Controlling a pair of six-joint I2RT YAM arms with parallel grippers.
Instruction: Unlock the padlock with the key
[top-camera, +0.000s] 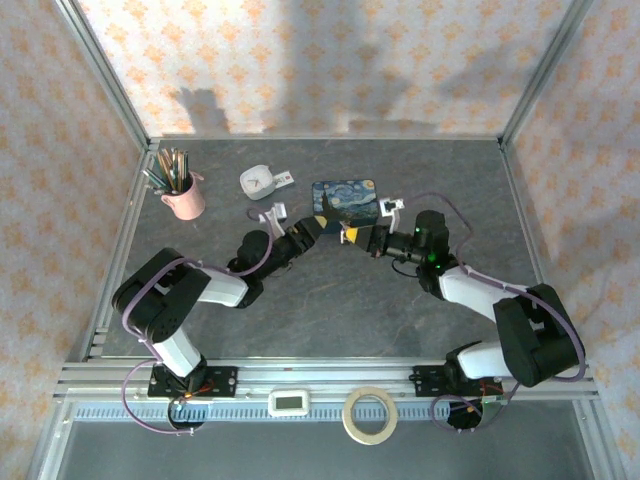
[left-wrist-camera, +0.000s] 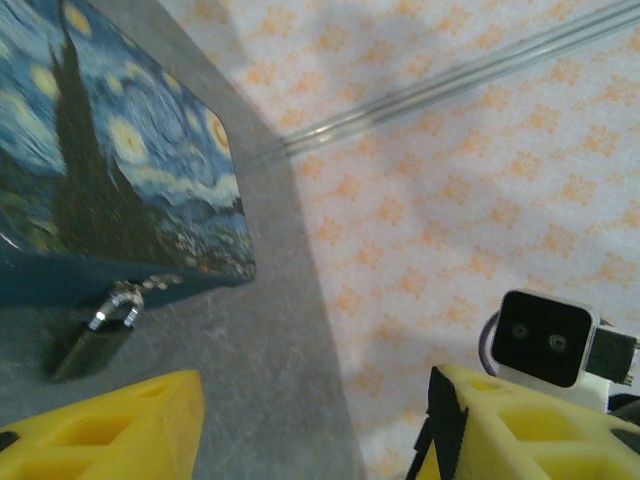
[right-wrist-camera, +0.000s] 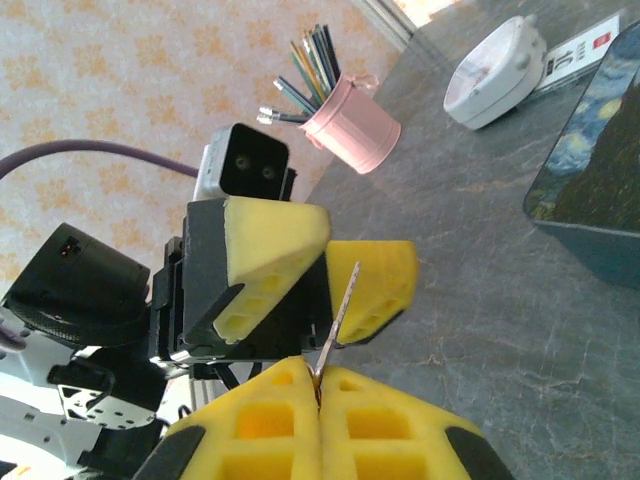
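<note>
right fingers (right-wrist-camera: 260, 425): pressed shut on the key (right-wrist-camera: 340, 300), blade pointing up at frame centre.
left fingers (left-wrist-camera: 110, 430): spread wide, holding nothing.
padlock (left-wrist-camera: 92, 345): hanging from the blue tin's clasp, lower left of the left wrist view, just beyond those fingers, shackle end toward the blue tin (left-wrist-camera: 110, 150).
nearer arm: left, i judge.

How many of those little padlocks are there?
1. The padlock hangs from the clasp of the blue tin, its shackle pointing toward the tin. Another could be hidden behind the tin.
</note>
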